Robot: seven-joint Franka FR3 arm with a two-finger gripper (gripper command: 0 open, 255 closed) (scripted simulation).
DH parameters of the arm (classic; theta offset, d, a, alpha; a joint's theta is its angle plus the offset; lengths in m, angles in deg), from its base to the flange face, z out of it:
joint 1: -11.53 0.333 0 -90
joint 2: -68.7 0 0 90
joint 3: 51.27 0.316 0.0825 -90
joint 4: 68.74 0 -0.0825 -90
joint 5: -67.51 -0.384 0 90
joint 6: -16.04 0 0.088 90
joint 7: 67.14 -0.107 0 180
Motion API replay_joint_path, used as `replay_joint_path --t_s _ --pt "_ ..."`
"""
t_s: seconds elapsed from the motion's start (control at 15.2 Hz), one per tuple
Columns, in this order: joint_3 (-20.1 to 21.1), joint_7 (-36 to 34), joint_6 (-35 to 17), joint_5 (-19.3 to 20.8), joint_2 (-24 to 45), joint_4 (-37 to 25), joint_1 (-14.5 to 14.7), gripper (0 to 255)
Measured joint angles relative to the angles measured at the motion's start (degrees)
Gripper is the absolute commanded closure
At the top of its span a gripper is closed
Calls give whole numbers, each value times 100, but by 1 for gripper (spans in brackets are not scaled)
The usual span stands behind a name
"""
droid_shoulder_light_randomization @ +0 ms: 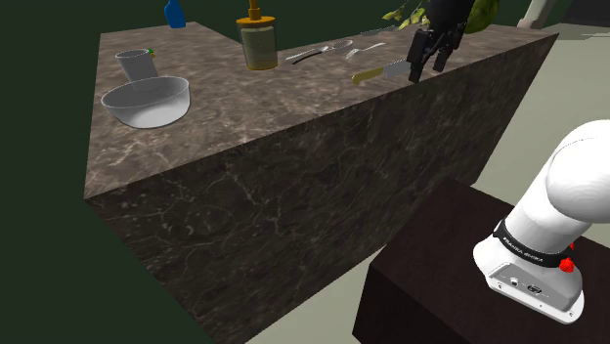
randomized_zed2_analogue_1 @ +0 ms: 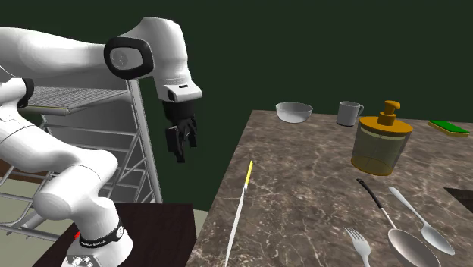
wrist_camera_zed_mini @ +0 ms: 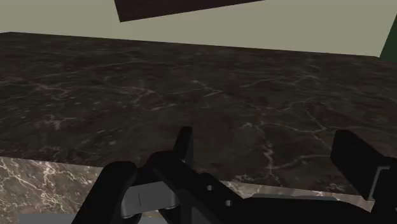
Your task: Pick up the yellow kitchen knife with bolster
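Grasp not yet begun: the all-black two-finger claw hangs wide and empty beside the dark marbled bench; the yellow-handled, pale-bladed kitchen knife lies at its nine o'clock in the shoulder view.

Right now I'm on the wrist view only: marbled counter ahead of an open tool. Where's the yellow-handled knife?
Observer: The yellow-handled knife lies flat on the counter top, close to the edge on the stand's side and roughly along it.
Operator: Which way does it point?
Observer: The handle points toward the end with the bowl and mug, and the blade points away from them.
Operator: Is the tool touching it?
Observer: No. In the second exterior view the tool hangs beside the counter's edge with a gap to the knife.
Operator: Anything crowding it?
Observer: A fork and two spoons lie further in from the edge, apart from the knife.
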Motion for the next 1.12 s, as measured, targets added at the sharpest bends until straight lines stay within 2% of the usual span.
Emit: replay_joint_path --t_s 0.13,0.26,0.73,0.92,1.12 --pt "-106 214 18 63 29 -24 44 0" --pt "-460 1068 40 281 189 -131 207 0" --pt "-1861 4875 113 1024 1291 -1070 960 0" --pt "-2366 6525 110 1161 1957 -1664 1314 0" --pt "-2780 8159 94 1125 2776 -2392 1668 0"
